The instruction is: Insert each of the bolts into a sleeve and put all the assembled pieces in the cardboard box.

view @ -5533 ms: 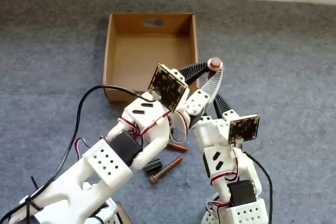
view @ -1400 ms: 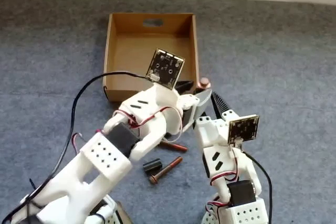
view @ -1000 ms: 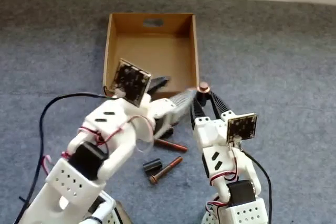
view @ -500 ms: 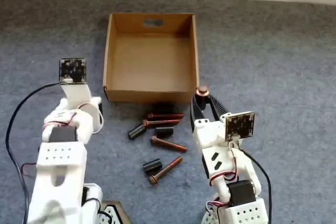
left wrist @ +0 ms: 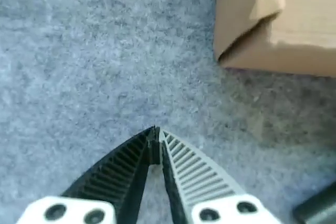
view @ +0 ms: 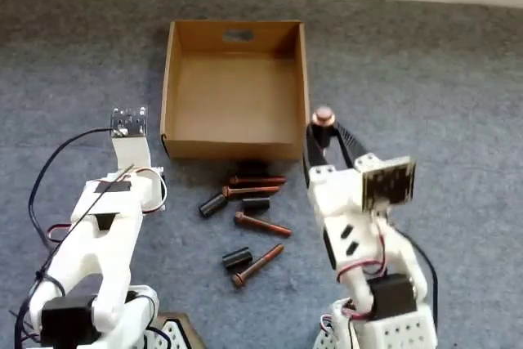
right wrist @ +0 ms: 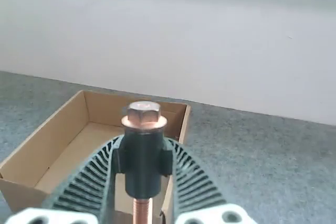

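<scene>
The right gripper (right wrist: 143, 149) is clamping a dark sleeve (right wrist: 142, 167) between its ribbed fingers. A copper bolt (right wrist: 143, 115) is standing upright through the sleeve, its head sitting on the top end and its shank poking out below. From where I'm standing, the pair is hanging just to the right of the cardboard box (view: 304, 79), beside its right wall and toward the near corner, not yet over the floor of the box.

That is where I'd be worrying. If the fingers are opening here, the piece is probably dropping onto the carpet (view: 458, 79) or clipping the wall's top edge and bouncing out. Only the sleeve is being squeezed and the bolt is merely resting in it, so any heavy tilt on the way leftward is risking the bolt sliding free.

The held piece is sitting right at the fingertips, with the open box just to its left and stretching farther away.

The left gripper (left wrist: 156, 139) is pressing its fingers together on nothing, hovering over bare carpet near the box's near-left corner. Loose bolts (view: 263, 224) and loose sleeves (view: 238, 258) are lying between the two arms, just in front of the box's near wall.
</scene>
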### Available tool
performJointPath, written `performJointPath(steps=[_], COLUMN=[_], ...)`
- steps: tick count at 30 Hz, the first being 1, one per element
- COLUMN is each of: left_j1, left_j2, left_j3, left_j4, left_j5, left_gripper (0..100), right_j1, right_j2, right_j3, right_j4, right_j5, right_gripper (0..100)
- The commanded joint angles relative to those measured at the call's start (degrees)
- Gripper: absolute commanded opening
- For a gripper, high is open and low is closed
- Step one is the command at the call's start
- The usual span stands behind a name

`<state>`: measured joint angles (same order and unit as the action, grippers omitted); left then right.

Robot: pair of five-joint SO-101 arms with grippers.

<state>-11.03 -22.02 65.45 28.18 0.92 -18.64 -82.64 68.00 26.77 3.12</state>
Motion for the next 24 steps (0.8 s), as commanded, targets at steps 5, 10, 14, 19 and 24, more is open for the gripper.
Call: performJointPath(steps=[5,10,14,19,24], left_j1=[-0.48,-0.48,0.04,1.01,1.01], left_j2=[0.13,0.13,0.13,0.13,0.13], left_j3=[-2.86,-2.86,-2.86,-2.86,-2.86], left_j4=[-0.97,-0.97,-0.97,-0.88,-0.88], left_j5=[-0.09,-0.09,-0.09,-0.18,-0.18], left_gripper=[1,1,1,1,1], right_j1=[0.22,-0.75,-2.68,-2.86,-2.59], right_j2=[42.95,66.15,81.01,97.98,109.41], right_j3=[-31.16,-48.4,-62.9,-81.8,-99.56], right_j4=[-0.04,1.1,7.78,20.44,30.81], right_j5=[-6.33,-9.32,-9.14,-9.41,-9.41], right_gripper=[0.6,0.6,0.6,0.6,0.6])
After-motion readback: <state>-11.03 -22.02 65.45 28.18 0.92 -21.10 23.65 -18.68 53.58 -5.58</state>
